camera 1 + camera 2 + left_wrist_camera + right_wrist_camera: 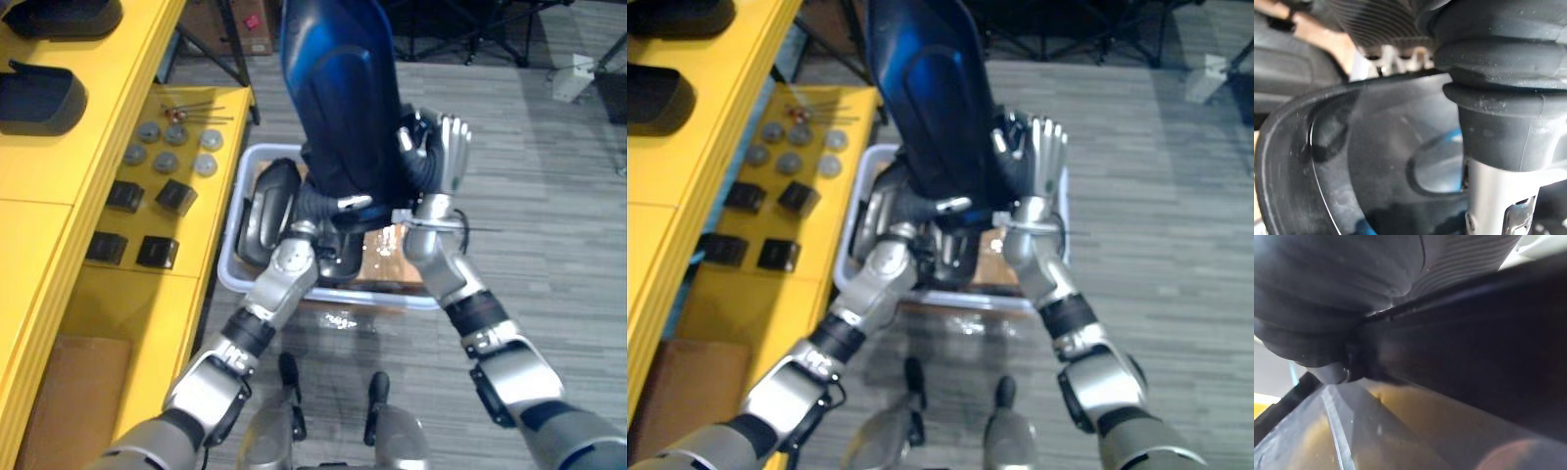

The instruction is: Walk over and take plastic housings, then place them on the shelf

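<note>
Housing [338, 88] of dark blue plastic held aloft between both hands, right hand [446, 152] flat against its side with fingers straight, left hand [328, 206] under its lower end, fingers hidden so grip cannot be told, pale bin [227, 264] below the hands, yellow shelf [59, 196] beyond the left hand.

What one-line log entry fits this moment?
holding | blue housing upright above bin | right hand open against it | left hand at its base | shelf at left

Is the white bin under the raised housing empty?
No: a second black housing lies inside the white bin, beside the raised housing.
</note>
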Controlling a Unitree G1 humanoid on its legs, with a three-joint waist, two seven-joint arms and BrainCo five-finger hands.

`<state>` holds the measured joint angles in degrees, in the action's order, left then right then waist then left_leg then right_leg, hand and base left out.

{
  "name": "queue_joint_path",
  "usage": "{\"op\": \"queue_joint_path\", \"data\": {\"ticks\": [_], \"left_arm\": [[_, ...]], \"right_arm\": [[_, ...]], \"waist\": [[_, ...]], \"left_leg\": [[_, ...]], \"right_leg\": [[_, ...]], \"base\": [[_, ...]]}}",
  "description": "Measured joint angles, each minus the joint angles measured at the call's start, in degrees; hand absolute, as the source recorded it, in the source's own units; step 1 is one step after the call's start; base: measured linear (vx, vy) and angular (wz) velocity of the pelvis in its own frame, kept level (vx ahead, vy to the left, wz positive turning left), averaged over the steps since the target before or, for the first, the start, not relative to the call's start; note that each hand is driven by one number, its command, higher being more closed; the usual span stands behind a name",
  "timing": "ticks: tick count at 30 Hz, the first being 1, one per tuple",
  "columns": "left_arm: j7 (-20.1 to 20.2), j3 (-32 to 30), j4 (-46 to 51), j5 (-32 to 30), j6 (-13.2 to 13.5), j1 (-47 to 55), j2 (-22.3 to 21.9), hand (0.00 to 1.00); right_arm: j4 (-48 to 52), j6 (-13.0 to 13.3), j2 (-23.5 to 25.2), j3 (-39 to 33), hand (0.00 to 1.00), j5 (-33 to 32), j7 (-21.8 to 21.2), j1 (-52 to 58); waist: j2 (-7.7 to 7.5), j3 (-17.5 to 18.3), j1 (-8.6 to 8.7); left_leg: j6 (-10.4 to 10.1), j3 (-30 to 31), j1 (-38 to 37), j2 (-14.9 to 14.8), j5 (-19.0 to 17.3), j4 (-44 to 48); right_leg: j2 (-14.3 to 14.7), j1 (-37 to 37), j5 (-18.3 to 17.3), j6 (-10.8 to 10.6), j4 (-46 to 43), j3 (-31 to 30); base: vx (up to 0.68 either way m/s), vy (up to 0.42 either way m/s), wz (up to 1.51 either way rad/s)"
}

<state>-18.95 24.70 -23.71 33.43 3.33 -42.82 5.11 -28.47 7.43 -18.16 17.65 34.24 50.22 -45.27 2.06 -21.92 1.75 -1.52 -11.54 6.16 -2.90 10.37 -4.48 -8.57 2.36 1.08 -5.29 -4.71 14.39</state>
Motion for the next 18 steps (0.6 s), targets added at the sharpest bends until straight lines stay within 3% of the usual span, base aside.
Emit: {"op": "queue_joint_path", "data": {"ticks": [1,2,5,10,18], "left_arm": [[0.0,0.0,0.0,0.0,0.0,0.0,0.0,0.00],[0.0,0.0,0.0,0.5,0.0,0.0,0.0,1.00],[0.0,0.1,0.0,4.8,0.0,0.0,-0.1,1.00],[0.0,-0.1,0.0,6.7,0.4,0.3,-1.1,1.00],[-0.2,-0.4,-0.1,10.0,4.8,2.8,-1.3,1.00]], "right_arm": [[0.0,0.0,0.0,0.2,1.00,0.0,0.0,0.0],[0.0,0.0,0.0,0.3,1.00,0.0,0.1,0.0],[0.0,0.0,0.0,0.6,1.00,0.2,0.1,0.1],[0.0,0.1,0.4,0.7,1.00,0.3,0.6,0.4],[2.0,0.9,3.6,1.9,1.00,0.3,2.3,2.7]], "waist": [[-0.01,0.0,0.00],[-0.01,0.0,0.00],[-0.02,0.0,-0.01],[-0.12,0.0,0.00],[-1.67,0.9,0.66]], "left_leg": [[0.0,0.0,0.0,0.0,0.0,0.0],[0.0,0.0,0.0,0.0,0.0,0.0],[0.0,0.0,0.0,0.0,0.0,0.0],[0.0,0.0,-0.1,0.0,0.0,0.0],[0.0,-0.1,-0.3,-0.1,0.0,0.0]], "right_leg": [[0.0,0.0,0.0,0.0,0.0,0.0],[0.0,0.0,0.0,0.0,0.0,0.0],[0.0,0.0,0.0,0.0,0.0,0.0],[0.0,-0.1,0.0,0.0,0.0,0.1],[-0.2,-0.3,0.0,0.0,0.2,0.0]], "base": [[0.00,0.000,0.00],[0.00,0.000,0.00],[0.00,0.000,0.00],[0.00,0.000,0.00],[0.00,0.000,0.00]]}}
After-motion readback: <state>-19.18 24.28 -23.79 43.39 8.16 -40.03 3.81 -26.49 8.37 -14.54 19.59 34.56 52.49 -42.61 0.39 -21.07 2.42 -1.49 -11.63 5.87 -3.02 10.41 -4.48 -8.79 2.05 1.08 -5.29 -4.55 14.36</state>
